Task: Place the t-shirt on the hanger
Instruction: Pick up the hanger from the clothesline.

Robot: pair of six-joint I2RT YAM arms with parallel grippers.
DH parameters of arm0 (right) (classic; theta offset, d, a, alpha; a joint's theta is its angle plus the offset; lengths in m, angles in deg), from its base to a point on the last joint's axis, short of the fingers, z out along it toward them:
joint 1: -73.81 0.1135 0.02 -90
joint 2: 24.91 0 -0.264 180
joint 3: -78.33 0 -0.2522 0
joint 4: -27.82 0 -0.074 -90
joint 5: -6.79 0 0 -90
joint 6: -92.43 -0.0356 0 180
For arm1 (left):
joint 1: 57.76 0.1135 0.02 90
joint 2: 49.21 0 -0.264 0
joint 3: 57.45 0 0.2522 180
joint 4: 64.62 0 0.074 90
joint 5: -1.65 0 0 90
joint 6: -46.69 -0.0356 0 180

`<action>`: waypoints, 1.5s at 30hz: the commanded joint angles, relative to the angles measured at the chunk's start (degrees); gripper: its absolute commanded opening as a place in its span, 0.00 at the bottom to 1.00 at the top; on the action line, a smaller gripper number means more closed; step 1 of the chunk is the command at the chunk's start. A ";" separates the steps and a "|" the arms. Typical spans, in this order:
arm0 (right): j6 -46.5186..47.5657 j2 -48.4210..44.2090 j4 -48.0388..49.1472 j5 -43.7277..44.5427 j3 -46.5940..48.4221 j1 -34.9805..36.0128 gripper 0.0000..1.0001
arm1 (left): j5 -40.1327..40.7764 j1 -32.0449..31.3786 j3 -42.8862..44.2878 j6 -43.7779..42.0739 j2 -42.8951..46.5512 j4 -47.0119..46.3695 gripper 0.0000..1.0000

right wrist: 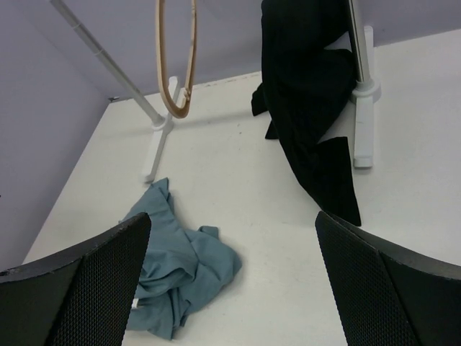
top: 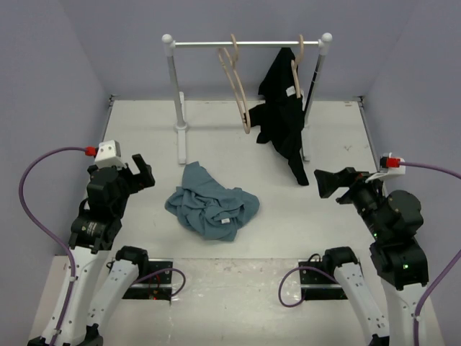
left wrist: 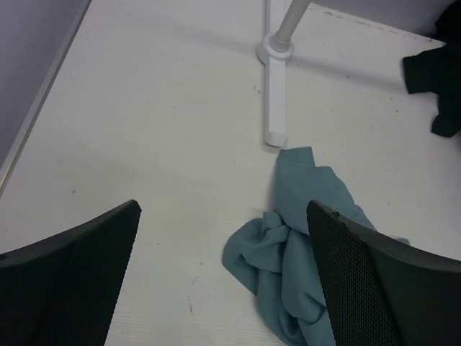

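Observation:
The blue-grey t-shirt [top: 211, 204] lies crumpled on the table between the arms; it also shows in the left wrist view [left wrist: 306, 238] and the right wrist view [right wrist: 180, 263], with a small white label at its near edge. The bare wooden hanger [top: 236, 83] hangs on the rail at the back; its lower loop shows in the right wrist view [right wrist: 178, 61]. My left gripper [top: 138, 175] is open and empty, left of the shirt and above the table. My right gripper [top: 328, 184] is open and empty, right of the shirt.
A white clothes rail [top: 245, 44] on two posts stands at the back. A second wooden hanger with a black garment [top: 283, 108] hangs at its right end, the garment reaching the table. The rail's left foot [left wrist: 275, 108] lies just beyond the shirt.

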 commanded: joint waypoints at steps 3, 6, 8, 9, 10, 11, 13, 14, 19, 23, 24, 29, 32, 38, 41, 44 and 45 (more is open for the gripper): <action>-1.32 0.67 4.24 -2.31 1.21 0.10 0.99 | 0.09 -0.44 -0.31 1.06 0.17 -2.96 1.00; -2.62 2.35 8.26 -5.86 1.66 0.15 0.99 | 0.01 -0.44 -0.31 1.06 0.04 -2.96 1.00; -3.60 6.14 9.14 -8.38 3.93 0.19 0.99 | 0.00 -0.44 -0.28 1.06 0.02 -2.96 1.00; -3.81 8.18 9.62 -9.90 4.93 0.19 0.99 | -0.03 -0.44 -0.29 1.06 0.08 -2.99 1.00; -4.14 10.83 11.20 -12.03 6.10 0.27 0.99 | -0.11 -0.44 -0.42 1.06 0.08 -3.10 1.00; -4.55 14.23 13.04 -14.72 7.46 0.54 0.99 | -0.20 -0.44 -0.52 1.05 0.08 -3.24 1.00; -3.64 22.57 13.69 -13.29 13.19 4.54 0.99 | -0.45 -0.44 -0.66 0.98 -0.13 -3.40 1.00; -1.55 25.17 12.48 -11.53 17.79 8.19 0.99 | -0.51 -0.44 -0.66 0.98 -0.33 -3.40 1.00; 6.35 49.06 1.11 -1.37 39.93 16.40 0.99 | -0.36 -0.44 -0.65 1.06 -0.64 -3.40 1.00; 10.34 68.42 -6.23 9.33 54.01 19.27 0.90 | -0.17 -0.44 -0.82 1.31 -0.36 -3.40 1.00; 10.90 70.79 -7.55 10.04 57.77 19.94 0.87 | -0.17 -0.44 -0.90 1.33 -0.30 -3.47 1.00; 13.93 84.30 -12.29 16.01 71.20 23.35 0.73 | -0.46 -0.44 -1.01 1.33 -0.71 -3.64 1.00; 14.35 89.11 -13.44 16.72 74.37 23.63 0.61 | -0.52 -0.53 -1.01 1.33 -0.96 -3.58 1.00; 13.75 88.72 -10.67 16.35 69.18 23.60 0.35 | -0.52 -0.53 -0.96 1.42 -0.97 -3.58 1.00; 12.92 87.05 -9.18 16.07 66.38 23.65 0.15 | -0.37 -0.53 -1.01 1.33 -1.06 -3.58 1.00; 12.54 86.13 -8.90 15.42 66.02 23.57 0.00 | -0.34 -0.53 -1.01 1.42 -1.24 -3.53 1.00; 12.38 85.88 -8.69 15.17 65.83 23.58 0.00 | -0.26 -0.53 -1.01 1.42 -1.35 -3.51 1.00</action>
